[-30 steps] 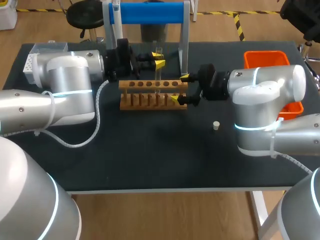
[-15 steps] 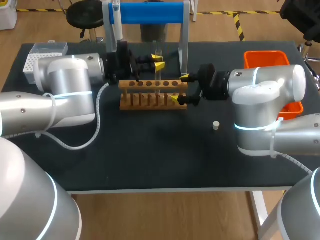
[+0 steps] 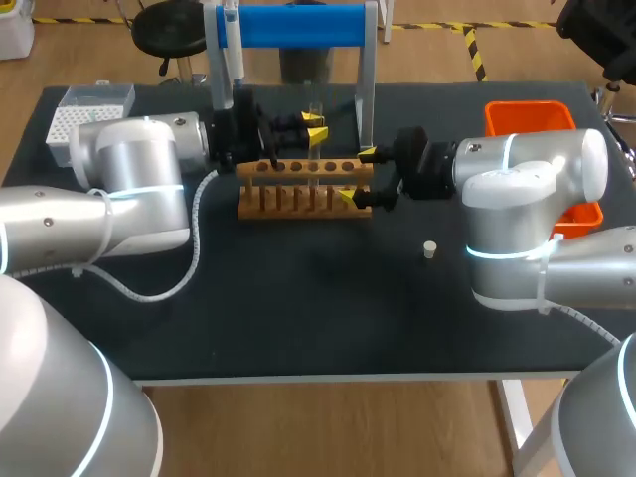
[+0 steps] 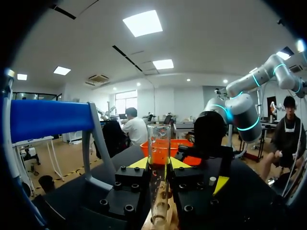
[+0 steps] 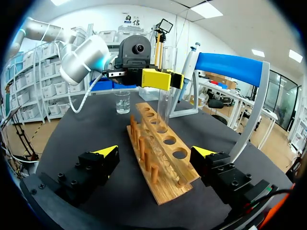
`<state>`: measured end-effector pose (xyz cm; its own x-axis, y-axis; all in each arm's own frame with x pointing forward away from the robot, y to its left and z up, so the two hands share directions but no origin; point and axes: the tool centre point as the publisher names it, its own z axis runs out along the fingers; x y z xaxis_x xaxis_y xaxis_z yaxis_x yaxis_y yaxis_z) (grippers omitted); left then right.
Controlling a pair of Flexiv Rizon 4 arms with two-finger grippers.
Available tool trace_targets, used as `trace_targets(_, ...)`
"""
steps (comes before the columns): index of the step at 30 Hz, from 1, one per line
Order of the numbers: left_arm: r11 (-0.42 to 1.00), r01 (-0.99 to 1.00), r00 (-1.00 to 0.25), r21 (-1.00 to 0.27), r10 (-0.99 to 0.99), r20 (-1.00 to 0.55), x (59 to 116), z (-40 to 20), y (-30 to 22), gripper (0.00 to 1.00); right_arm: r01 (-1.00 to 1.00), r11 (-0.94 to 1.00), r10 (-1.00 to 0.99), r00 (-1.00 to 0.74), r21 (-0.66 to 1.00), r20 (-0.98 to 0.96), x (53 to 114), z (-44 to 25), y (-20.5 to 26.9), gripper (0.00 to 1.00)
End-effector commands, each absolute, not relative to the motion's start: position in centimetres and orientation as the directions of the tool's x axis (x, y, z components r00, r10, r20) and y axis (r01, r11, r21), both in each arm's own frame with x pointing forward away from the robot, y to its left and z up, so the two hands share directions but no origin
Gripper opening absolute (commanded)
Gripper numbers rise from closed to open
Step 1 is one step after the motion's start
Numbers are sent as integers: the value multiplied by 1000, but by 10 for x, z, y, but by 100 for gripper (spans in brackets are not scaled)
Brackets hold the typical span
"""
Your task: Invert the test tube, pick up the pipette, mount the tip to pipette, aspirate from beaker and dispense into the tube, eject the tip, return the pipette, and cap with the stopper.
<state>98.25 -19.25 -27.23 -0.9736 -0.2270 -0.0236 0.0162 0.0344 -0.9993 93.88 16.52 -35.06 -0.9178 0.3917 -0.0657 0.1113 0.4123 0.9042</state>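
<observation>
A clear test tube stands upright with its open end up, and my left gripper is shut on it. In the left wrist view the tube sits between the yellow tips of the left gripper, above the wooden rack. Seen from the right wrist, the tube's lower end reaches a hole in the rack. My right gripper is open, its fingers either side of the rack's right end; the right wrist view shows this gripper the same way. The pipette hangs on the blue stand.
A small white stopper lies on the mat in front of my right arm. A beaker stands beyond the rack. A tip box sits at the far left and an orange bin at the far right.
My left arm has shifted slightly down, uncovering more of the tip box. Its gripper still holds the tube over the rack. The right arm has not moved.
</observation>
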Motion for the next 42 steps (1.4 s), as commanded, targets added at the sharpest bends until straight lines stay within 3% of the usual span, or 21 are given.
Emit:
trace_targets(1, 26, 17, -974, -1000, -225, -23, 984, -277, -193, 0, 110, 411, 396, -916, 905, -69, 937, -351, 166, 100)
trace_targets(20, 9, 7, -974, -1000, -226, -9, 983, -289, -192, 0, 110, 411, 396, -916, 905, -69, 937, -351, 166, 100)
trace_targets(21, 10, 5, -974, -1000, -228, -7, 983, -289, -192, 18, 110, 411, 396, -916, 905, -69, 937, -351, 166, 100)
trace_targets(23, 10, 1, -973, -1000, -229, -4, 983, -289, -192, 100, 110, 411, 396, -916, 905, -69, 937, -351, 166, 100)
trace_targets(34, 74, -6, -971, -997, -237, -11, 967, -255, -181, 100, 110, 411, 396, -916, 905, -69, 937, -351, 166, 100)
trace_targets(42, 138, -70, -944, -988, -330, 21, 929, -224, -124, 100, 110, 411, 396, -916, 905, -69, 937, -351, 166, 100)
